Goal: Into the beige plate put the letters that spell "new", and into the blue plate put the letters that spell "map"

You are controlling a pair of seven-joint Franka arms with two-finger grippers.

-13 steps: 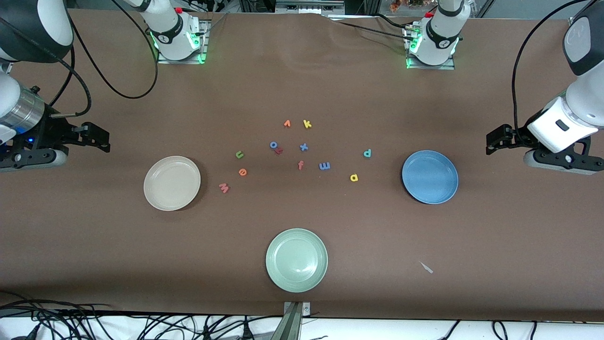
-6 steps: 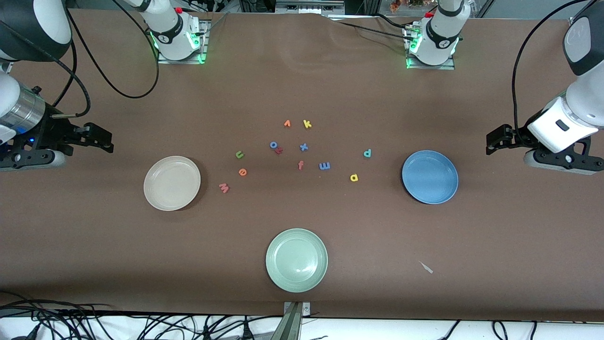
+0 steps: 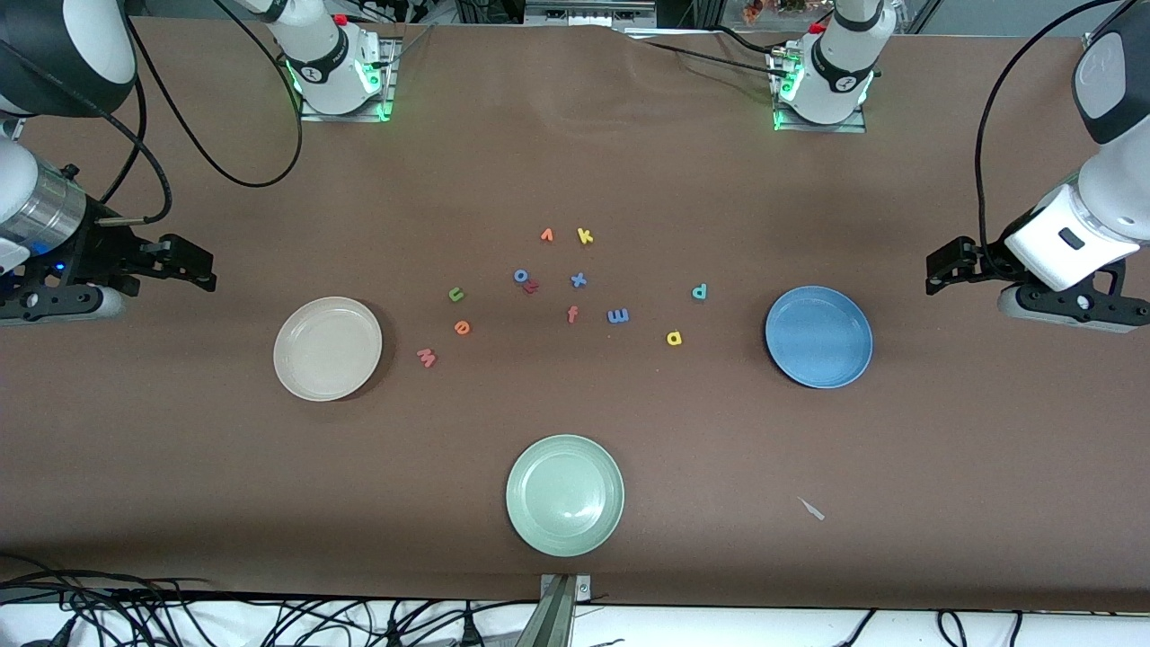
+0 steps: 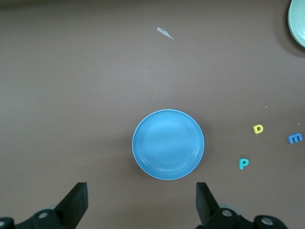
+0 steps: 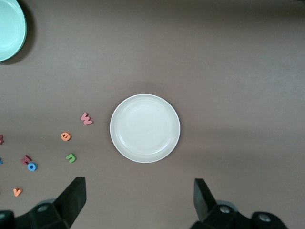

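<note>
Beige plate [image 3: 328, 349] sits mid-frame left, w [image 3: 426, 358] beside it; right gripper [image 3: 180, 261] hangs at the left edge, wide open, empty, nearest; left gripper [image 3: 952, 265] likewise, waiting.

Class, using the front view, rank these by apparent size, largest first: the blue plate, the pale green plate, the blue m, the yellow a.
1. Pale green plate and blue plate: look alike; green sits nearer the camera, so unranked.
2. Blue m.
3. Yellow a.
</note>
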